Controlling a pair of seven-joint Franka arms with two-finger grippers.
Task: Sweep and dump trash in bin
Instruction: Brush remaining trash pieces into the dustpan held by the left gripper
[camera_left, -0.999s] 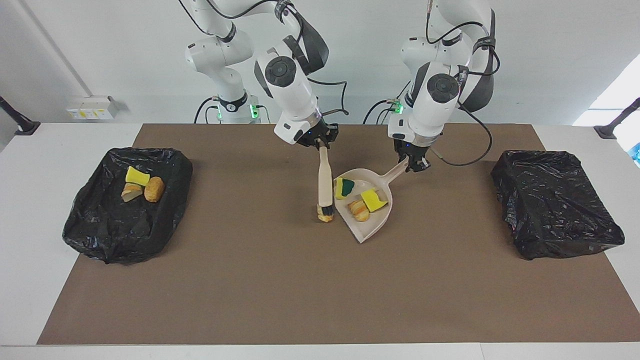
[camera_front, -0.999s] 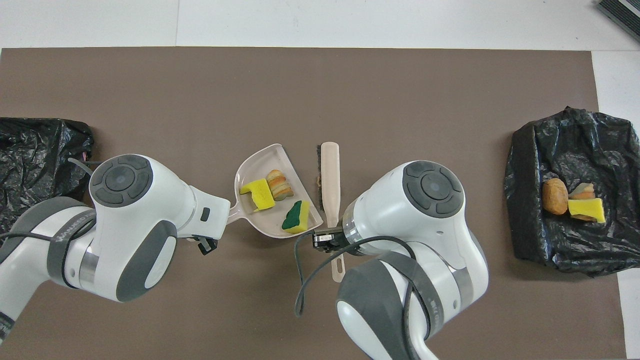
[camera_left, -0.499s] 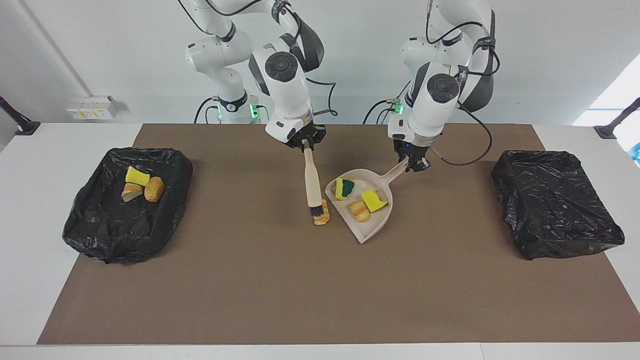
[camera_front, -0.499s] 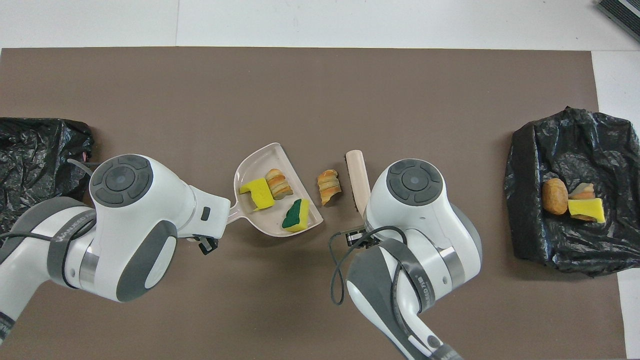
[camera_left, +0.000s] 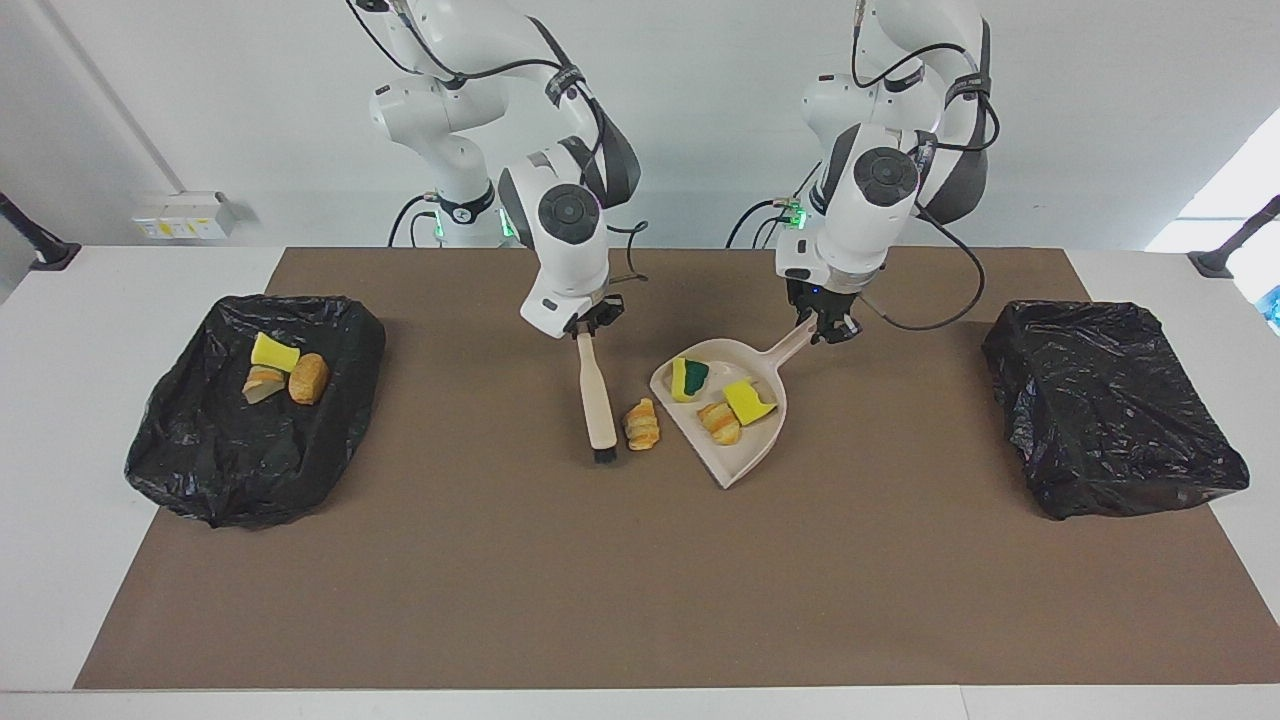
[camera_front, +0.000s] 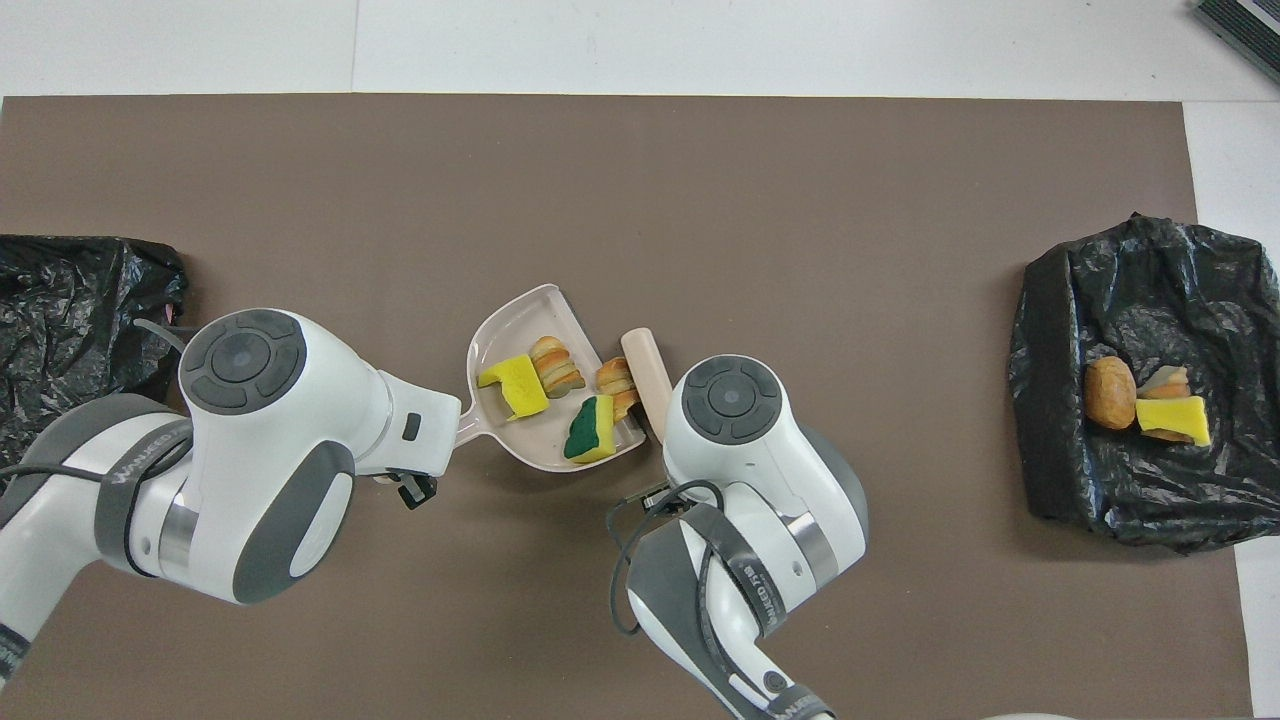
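A robotics lab is shown. Two white robot arms (camera_left: 560, 215) are mounted at a white table (camera_left: 60, 330) against a bare white wall. A brown mat (camera_left: 640, 570) is laid over the tabletop, and a bin lined with a black bag (camera_left: 215, 450) is set at each end. Cables (camera_left: 925, 320) are strung along the arms, and a socket strip (camera_left: 180, 215) is fixed to the wall.

Bright, even light falls from above, and both views are sharp throughout. Soft, short shadows lie on the matte brown table mat (camera_left: 640, 560), while the crinkled black plastic bin liners (camera_left: 1110, 410) catch small glints.
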